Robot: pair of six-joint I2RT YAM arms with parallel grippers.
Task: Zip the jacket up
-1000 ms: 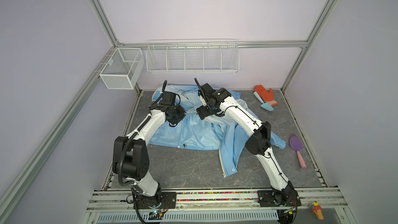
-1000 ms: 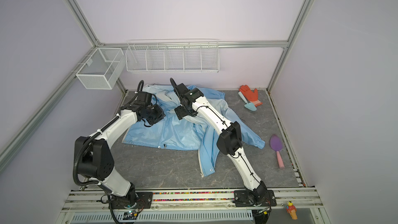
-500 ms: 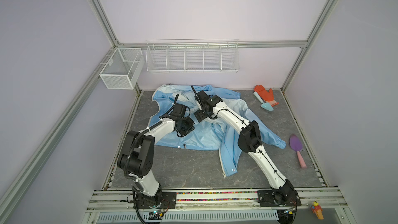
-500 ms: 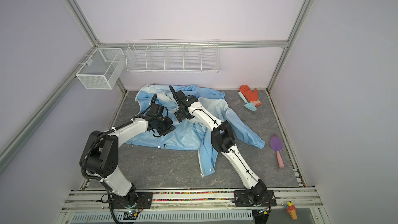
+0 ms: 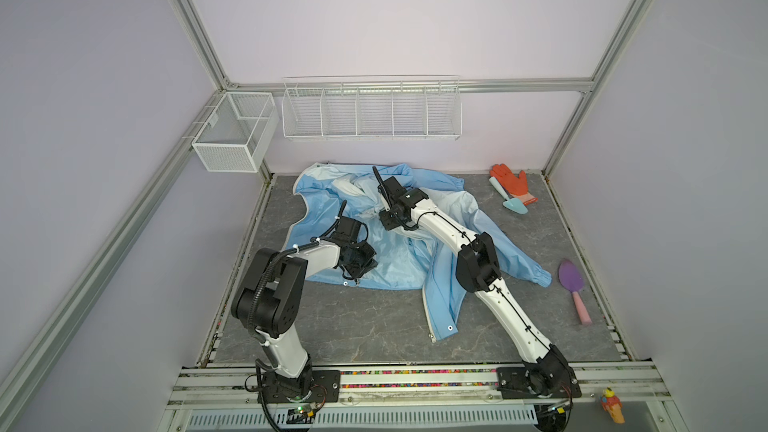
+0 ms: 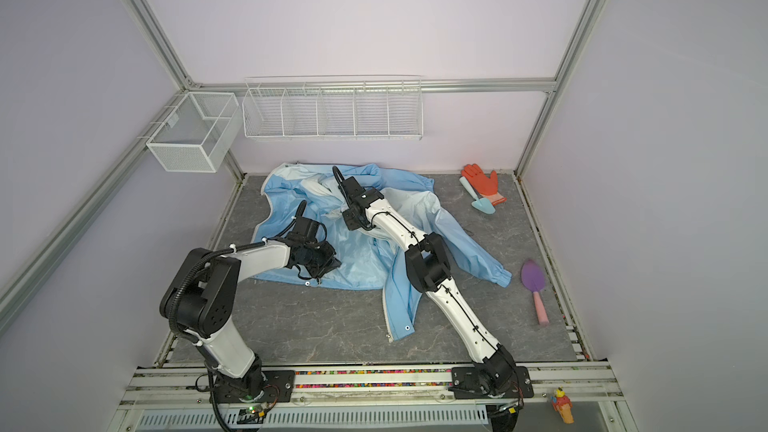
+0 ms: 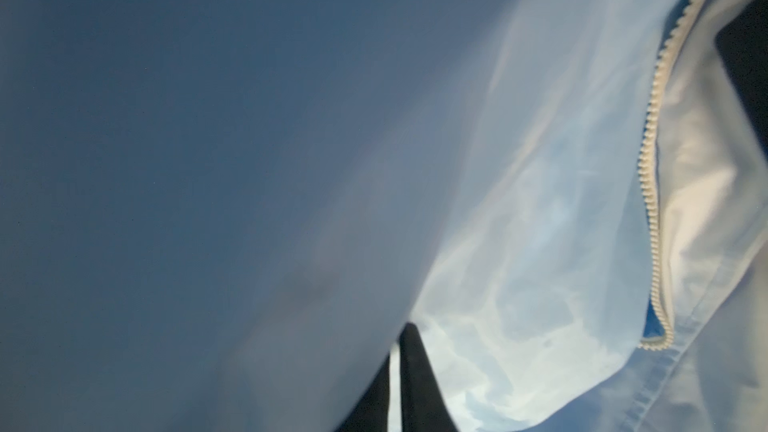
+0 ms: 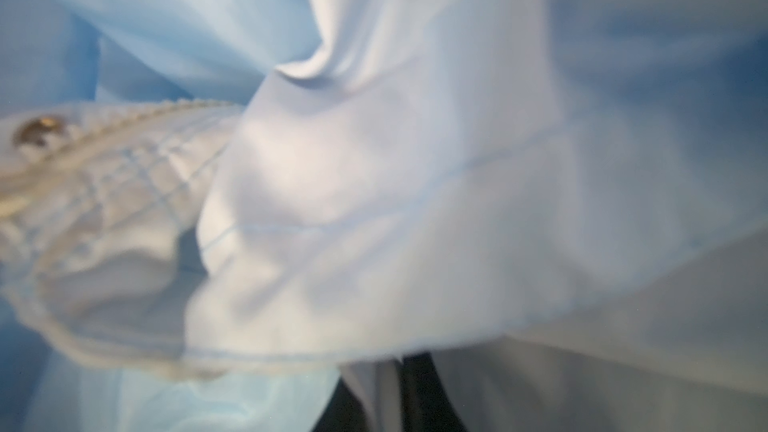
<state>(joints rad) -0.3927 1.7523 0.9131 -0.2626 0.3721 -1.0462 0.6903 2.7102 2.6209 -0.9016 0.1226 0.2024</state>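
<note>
**Top views:** In both top views the jacket lay open across the far half of the desk. One sleeve stretched toward 4 o'clock, and a front panel edged by the zipper pointed to 6 o'clock. The left gripper sat at the 8 o'clock hem, the right gripper near the collar.

**Left wrist:** Only here did the unmeshed zipper show tooth by tooth, with the left gripper pressed together on thin cloth.

**Right wrist:** Only here did a brassy snap appear, with the right gripper pinching a whitish fold.

Blurred jacket folds partly cover the right pincer; left pincer half covered
</note>
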